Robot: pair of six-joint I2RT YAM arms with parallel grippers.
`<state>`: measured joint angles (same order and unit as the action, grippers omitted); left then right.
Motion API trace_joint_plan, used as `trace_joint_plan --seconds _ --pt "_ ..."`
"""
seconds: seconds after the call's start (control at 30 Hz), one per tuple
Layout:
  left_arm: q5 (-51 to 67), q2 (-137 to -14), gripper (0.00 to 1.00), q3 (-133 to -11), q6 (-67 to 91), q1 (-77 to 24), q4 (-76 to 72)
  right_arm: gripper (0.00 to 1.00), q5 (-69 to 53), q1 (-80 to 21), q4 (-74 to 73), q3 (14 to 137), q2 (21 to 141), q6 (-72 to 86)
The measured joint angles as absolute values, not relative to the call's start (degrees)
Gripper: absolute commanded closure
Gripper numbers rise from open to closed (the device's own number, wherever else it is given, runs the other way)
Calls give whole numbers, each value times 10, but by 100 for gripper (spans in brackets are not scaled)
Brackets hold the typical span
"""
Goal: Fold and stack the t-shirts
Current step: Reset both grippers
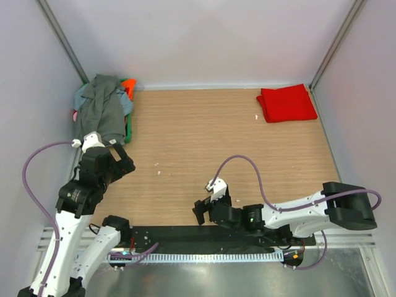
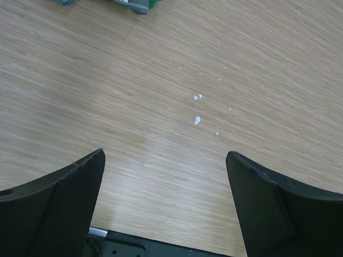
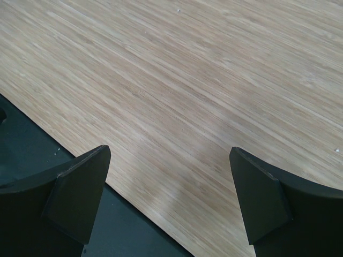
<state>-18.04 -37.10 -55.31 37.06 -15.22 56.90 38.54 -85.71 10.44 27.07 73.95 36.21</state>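
A plain red t-shirt (image 1: 286, 103) lies folded at the back right of the wooden table (image 1: 204, 142). A loose pile of t-shirts sits at the back left, with a dark grey one (image 1: 102, 111) on top and orange (image 1: 129, 84), light blue (image 1: 125, 100), green (image 1: 129, 131) and pink (image 1: 75, 115) showing at its edges. My left gripper (image 1: 119, 161) hangs just in front of the pile, open and empty (image 2: 165, 155). The pile's edge (image 2: 134, 4) shows at the top of the left wrist view. My right gripper (image 1: 201, 211) is open and empty (image 3: 170, 150) over the table's near edge.
Small white flecks (image 2: 197, 120) lie on the wood to the right of my left gripper. A black strip (image 1: 185, 234) runs along the near edge and shows in the right wrist view (image 3: 32, 144). Walls close in the back and both sides.
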Motion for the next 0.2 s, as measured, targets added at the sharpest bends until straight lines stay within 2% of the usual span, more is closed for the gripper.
trace_joint_plan --seconds 0.2 --pt "-183 -378 5 -553 371 -152 569 0 373 -858 168 189 642 357"
